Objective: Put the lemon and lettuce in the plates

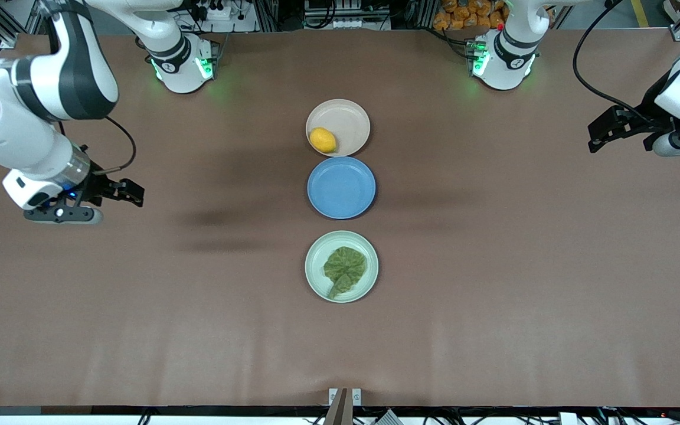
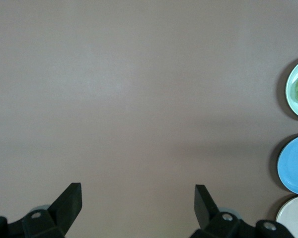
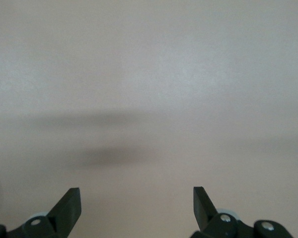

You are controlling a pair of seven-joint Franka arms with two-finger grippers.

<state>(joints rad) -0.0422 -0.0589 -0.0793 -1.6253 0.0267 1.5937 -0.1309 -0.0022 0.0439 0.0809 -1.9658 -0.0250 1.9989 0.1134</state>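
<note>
The lemon (image 1: 323, 140) lies in the beige-pink plate (image 1: 352, 118), the plate farthest from the front camera. The lettuce (image 1: 345, 268) lies flat in the mint green plate (image 1: 314, 277), the nearest one; this plate also shows in the left wrist view (image 2: 292, 89). My left gripper (image 1: 597, 137) is open and empty above the table at the left arm's end (image 2: 138, 201). My right gripper (image 1: 133, 193) is open and empty above the table at the right arm's end (image 3: 137, 203). Both are well apart from the plates.
An empty blue plate (image 1: 341, 188) sits between the two task plates, in one row at the table's middle; it also shows in the left wrist view (image 2: 294, 163). The brown table (image 1: 493, 265) spreads bare around them. The arm bases stand along the table's edge farthest from the front camera.
</note>
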